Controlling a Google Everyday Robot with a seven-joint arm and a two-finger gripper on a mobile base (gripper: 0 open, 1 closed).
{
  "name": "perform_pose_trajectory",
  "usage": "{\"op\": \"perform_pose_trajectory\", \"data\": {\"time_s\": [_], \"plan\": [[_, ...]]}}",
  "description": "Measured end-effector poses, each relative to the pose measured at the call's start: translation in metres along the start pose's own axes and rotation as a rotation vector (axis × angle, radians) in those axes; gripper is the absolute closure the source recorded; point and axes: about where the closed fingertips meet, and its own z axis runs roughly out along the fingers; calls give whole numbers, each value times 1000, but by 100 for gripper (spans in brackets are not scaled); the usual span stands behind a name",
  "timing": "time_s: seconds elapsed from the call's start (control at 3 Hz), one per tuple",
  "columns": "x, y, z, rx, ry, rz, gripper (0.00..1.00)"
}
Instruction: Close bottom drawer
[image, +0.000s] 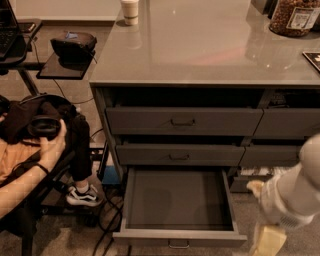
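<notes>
- Hanging low at the right, my gripper (268, 239) sits just beside the open bottom drawer (179, 205); grip state: open.
- Its handle (178, 244) lies to my left; the front runs side to side.

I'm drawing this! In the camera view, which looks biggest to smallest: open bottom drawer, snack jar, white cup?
1. Open dark grey bottom drawer.
2. Clear jar of brown snacks, partly cut off.
3. White paper cup.
The pale gripper, low right beside the drawer, is nearer the camera, so unranked.
</notes>
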Motion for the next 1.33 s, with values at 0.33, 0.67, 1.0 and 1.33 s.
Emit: {"op": "perform_pose_trajectory", "data": {"time_s": [0.33,0.67,1.0,1.33], "plan": [[52,42,88,-10,54,52,0],[82,50,147,26,85,110,0],[78,31,146,105,63,126,0],[78,31,146,104,62,126,0]]}}
